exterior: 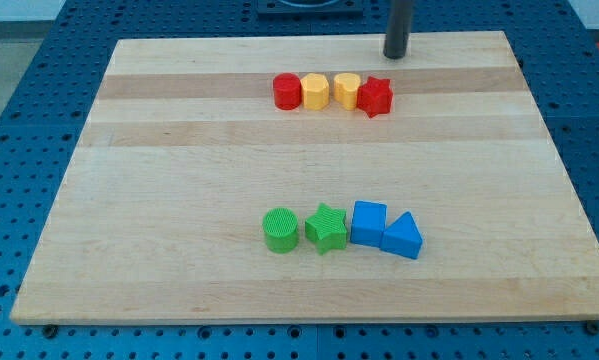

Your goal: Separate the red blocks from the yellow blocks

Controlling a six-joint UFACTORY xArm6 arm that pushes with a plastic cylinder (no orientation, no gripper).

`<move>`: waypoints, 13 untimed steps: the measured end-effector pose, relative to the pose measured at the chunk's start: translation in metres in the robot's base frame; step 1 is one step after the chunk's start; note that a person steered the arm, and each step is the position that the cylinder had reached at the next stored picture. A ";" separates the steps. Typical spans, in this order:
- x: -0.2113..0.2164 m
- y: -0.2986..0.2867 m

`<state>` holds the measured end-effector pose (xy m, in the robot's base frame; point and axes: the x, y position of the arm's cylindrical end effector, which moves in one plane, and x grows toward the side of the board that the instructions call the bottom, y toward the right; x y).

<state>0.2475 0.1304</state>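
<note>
Camera view shows my tip (395,55) at the far edge of the wooden board (179,250), just beyond and a little to the right of a short row of four blocks. The rod is bare; it holds nothing and touches no block. From left to right the row reads red cylinder (287,91), yellow block (315,92) that looks many-sided, second yellow block (346,91) of rounded shape, and red star (376,97); neighbours touch or nearly touch. So the two yellow ones are closed in between the two red ones, and the separation is not yet begun. I judge that the red star is the easier first target, because it is nearest to the tip. A good push would start from the point of contact on its left side and go to the right, slowly, so that the yellow neighbour is not dragged along. In the near part of the board lie a green cylinder (280,230), a green star (326,228), a blue cube (368,222) and a blue triangular block (403,238), well apart from the work. The board has light and darker wood stripes and rests on a blue perforated table (19,130).
</note>
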 end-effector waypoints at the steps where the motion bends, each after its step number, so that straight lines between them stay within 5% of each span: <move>1: 0.029 0.006; 3: 0.073 -0.007; 5: 0.106 -0.131; 7: 0.111 -0.155; 9: 0.110 -0.253; 12: 0.081 -0.175; 13: 0.047 -0.204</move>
<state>0.2947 -0.0738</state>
